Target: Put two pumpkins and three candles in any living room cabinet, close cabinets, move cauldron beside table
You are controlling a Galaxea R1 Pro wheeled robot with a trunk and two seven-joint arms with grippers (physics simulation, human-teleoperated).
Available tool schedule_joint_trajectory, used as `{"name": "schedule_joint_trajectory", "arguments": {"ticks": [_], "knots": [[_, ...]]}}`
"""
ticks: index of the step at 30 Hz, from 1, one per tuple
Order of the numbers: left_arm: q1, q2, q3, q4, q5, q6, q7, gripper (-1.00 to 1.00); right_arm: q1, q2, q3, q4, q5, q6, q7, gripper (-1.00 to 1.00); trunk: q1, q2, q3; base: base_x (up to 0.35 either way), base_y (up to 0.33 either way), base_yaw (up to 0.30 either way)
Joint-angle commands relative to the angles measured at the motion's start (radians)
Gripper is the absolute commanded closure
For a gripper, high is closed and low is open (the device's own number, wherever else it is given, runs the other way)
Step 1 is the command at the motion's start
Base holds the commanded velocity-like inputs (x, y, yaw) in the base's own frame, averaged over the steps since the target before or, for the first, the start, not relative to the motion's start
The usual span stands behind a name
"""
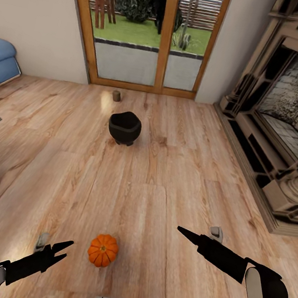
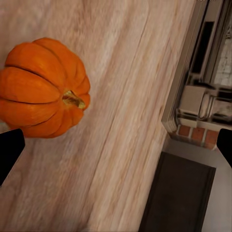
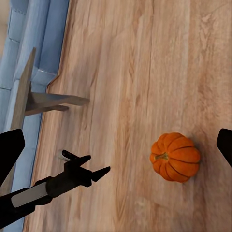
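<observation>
Pumpkin (image 1: 102, 250): it sits upright on the wooden floor (image 1: 160, 195), near me and between my two arms, stem up. My left wrist view shows it large and close (image 2: 43, 87); my right wrist view shows it further off, with its shadow under it (image 3: 175, 156).

Left gripper (image 1: 59, 249): my fingers are spread apart and hold nothing. The tips sit just left of the pumpkin, not touching it.

Right gripper (image 1: 187, 234): it hangs off to the right, well apart from the pumpkin. From the head it reads as one dark point, but my right wrist view has a finger at each edge of the frame, so I judge it spread wide and empty.

Cauldron (image 1: 124, 127): the black pot stands on the floor farther away, straight ahead, mouth up.

Candle (image 1: 116, 96): one small stub stands beyond the cauldron, near the glass door (image 1: 145, 31).

Other things: the grey fireplace (image 1: 286, 119) is on the right, the blue sofa (image 1: 0, 64) at far left.

Handling, my guess: the pumpkin looks rigid and light, with a smooth rind that could slip or roll away if pushed from one side.

Where to hold: across the widest part of the body, a finger on each side, settling into the grooves between ribs. The stem looks too short to trust.

Writing or brands: I can read none.
</observation>
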State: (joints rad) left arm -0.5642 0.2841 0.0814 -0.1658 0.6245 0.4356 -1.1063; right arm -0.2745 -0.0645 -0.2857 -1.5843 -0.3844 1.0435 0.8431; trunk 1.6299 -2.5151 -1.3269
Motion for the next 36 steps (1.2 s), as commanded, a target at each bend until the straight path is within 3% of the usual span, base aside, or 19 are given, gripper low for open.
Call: {"name": "schedule_joint_trajectory", "arguments": {"ticks": [1, 22, 36], "knots": [[0.0, 0.0, 0.008, 0.0, -0.005, 0.01, -0.003, -1.0, 0.0, 0.0, -0.001, 0.0, 0.004, 0.004, 0.006, -1.0, 0.0, 0.0, -0.001, 0.008, 0.083, 0.0], [0.0, -0.002, 0.002, -0.001, -0.005, 0.008, 0.004, -1.0, 0.0, 0.0, -0.002, 0.0, 0.004, 0.004, 0.008, -1.0, 0.0, 0.0, -0.001, 0.058, 0.017, 0.0], [-0.004, -0.003, 0.002, -0.008, -0.006, -0.023, 0.005, -1.0, 0.0, -0.001, -0.006, 0.0, 0.004, 0.004, 0.01, -1.0, 0.006, -0.004, -0.055, 0.0, 0.0, 0.0]]}}
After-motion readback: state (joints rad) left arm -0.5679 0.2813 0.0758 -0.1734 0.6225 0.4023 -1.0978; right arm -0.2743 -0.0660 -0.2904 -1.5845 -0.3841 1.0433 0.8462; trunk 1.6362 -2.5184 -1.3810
